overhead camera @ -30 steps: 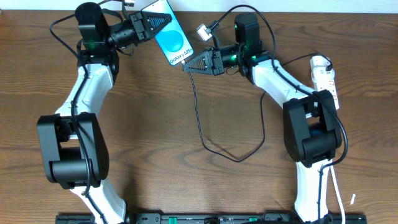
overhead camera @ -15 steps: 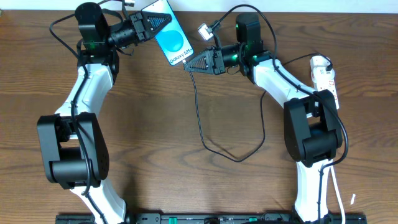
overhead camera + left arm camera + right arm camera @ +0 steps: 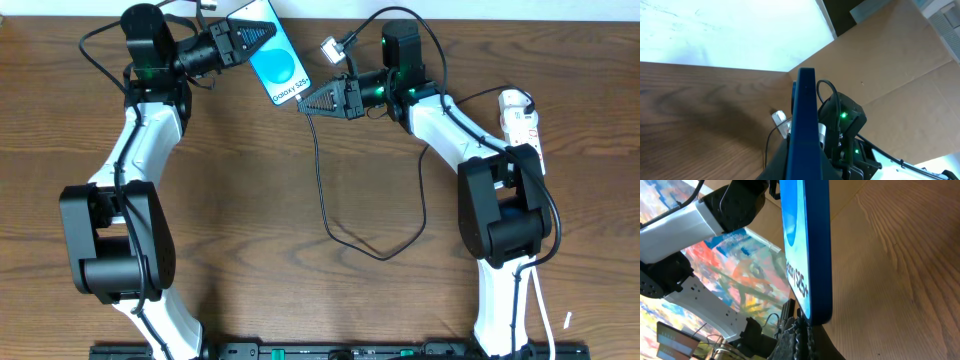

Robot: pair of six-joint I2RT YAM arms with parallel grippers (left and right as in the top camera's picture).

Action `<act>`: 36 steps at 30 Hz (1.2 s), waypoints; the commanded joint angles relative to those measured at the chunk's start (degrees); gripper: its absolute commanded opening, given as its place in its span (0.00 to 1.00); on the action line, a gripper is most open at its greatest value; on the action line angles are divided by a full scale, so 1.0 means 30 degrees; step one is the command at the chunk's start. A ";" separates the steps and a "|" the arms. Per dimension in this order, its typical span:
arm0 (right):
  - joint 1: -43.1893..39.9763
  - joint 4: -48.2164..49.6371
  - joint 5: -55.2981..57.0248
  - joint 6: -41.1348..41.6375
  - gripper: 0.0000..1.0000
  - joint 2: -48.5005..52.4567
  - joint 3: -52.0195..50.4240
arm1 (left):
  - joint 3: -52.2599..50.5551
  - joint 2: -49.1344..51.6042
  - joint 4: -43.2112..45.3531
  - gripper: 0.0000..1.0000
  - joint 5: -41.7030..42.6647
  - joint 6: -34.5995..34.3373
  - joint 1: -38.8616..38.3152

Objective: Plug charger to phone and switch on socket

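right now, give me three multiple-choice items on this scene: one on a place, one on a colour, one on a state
1. Where on the table is the power strip?
A) centre
B) front left
C) right side

2. What colour is the phone's screen?
A) red
B) blue
C) green

3. What is the left end effector doing?
A) shut on the phone
B) hanging open
C) shut on the power strip

Answers:
1 C, the overhead view shows it lying on the right side.
2 B, the screen is bright blue with dark Galaxy S25 text.
3 A, its fingers clamp one end of the phone.
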 commanded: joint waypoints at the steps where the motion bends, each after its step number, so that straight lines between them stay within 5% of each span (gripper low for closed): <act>1: -0.0131 0.0117 -0.0138 0.0189 0.01 -0.0605 -0.0007 | 0.0255 -0.0692 0.0131 0.07 0.0685 0.0437 -0.0189; 36: -0.0131 0.0124 -0.0117 0.0051 0.01 -0.0605 -0.0007 | 0.0262 -0.0685 0.0131 0.08 0.0758 0.0044 -0.0736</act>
